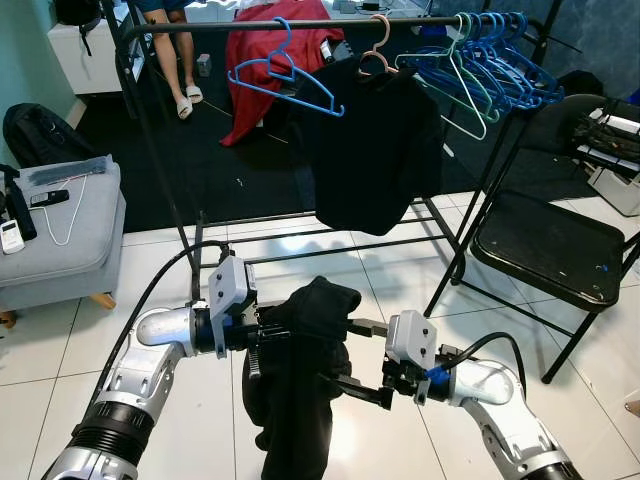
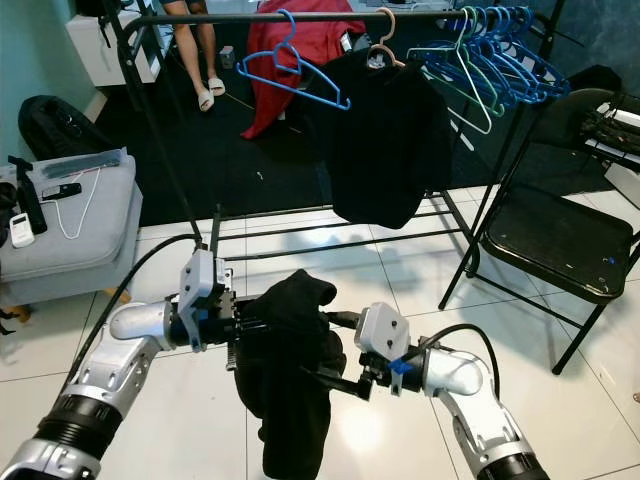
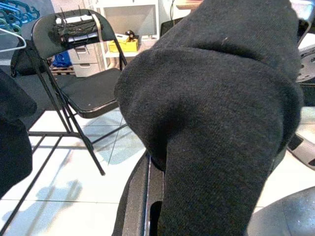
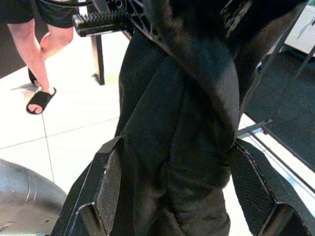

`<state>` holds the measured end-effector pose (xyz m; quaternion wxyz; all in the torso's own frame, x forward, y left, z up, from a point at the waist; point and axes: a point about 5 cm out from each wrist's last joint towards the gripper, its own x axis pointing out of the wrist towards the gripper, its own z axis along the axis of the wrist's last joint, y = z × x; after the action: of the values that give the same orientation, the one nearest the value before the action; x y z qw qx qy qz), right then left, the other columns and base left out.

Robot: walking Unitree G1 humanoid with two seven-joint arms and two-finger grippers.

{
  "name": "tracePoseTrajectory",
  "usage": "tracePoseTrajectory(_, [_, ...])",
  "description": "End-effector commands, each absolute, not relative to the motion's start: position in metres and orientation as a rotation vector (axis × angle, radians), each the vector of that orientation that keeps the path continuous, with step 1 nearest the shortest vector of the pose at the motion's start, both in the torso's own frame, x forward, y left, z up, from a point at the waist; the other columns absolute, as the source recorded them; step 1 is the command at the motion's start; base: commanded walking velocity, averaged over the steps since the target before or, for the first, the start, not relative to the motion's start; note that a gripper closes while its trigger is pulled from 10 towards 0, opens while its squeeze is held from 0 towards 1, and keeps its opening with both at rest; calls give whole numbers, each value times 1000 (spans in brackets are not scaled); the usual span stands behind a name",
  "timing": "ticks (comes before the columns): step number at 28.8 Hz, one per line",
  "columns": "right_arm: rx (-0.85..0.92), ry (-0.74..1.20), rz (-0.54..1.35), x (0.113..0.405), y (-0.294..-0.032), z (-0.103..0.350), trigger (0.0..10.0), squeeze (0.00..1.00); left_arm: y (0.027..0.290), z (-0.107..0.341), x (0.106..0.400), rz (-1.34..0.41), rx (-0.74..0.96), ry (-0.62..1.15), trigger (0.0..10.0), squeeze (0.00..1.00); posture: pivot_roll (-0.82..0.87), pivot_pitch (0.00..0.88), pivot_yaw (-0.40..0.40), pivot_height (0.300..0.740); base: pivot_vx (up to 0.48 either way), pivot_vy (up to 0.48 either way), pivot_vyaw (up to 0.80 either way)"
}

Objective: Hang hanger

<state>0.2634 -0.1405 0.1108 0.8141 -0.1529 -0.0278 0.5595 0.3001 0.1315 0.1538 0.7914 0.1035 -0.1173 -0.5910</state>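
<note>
White tiles lie below a rack (image 1: 300, 25) at 12 o'clock. My left gripper (image 1: 262, 335) clamps one black garment (image 1: 300, 390); my right gripper is open around it.

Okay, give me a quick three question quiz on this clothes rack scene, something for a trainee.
1. True or false: the rail holds a black garment on a pink hanger.
2. What hangs between the left gripper and the right gripper?
A. a red towel
B. a dark garment
C. a blue hanger
3. What stands on the robot's right of the rack?

Key
1. True.
2. B, the dark garment; the right gripper's fingers lie either side of it.
3. A black folding chair.
</note>
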Motion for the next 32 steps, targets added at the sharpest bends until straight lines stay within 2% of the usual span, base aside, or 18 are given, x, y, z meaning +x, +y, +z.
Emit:
tracePoseTrajectory(1, [-318,-10,1214,259,-141,103,10000,0,132,164,303,-1255,239,-310,0,0,-69,131,27,740,0,0,0])
tracePoseTrajectory(3, [-291,81,1282,244,-140,88,10000,0,137,166,307,-1216,247,-317,0,0,-68,128,29,740,0,0,0])
tracePoseTrajectory(16, [-262,88,1292,241,-139,87,10000,0,134,168,309,-1217,244,-326,0,0,-70,123,34,740,0,0,0])
tracePoseTrajectory(20, [-323,-37,1204,252,-141,96,10000,0,130,167,307,-1234,236,-329,0,0,-69,114,30,740,0,0,0])
tracePoseTrajectory(22, [-320,-242,1018,265,-142,121,10000,0,130,166,306,-1233,234,-329,0,0,-75,109,27,740,0,0,0])
tracePoseTrajectory(26, [-325,-268,955,267,-142,125,10000,0,131,165,306,-1231,233,-328,0,0,-76,110,26,740,0,0,0])
tracePoseTrajectory(32, [-327,-164,890,264,-144,108,10000,0,131,165,306,-1226,230,-328,0,0,-70,121,28,740,0,0,0])
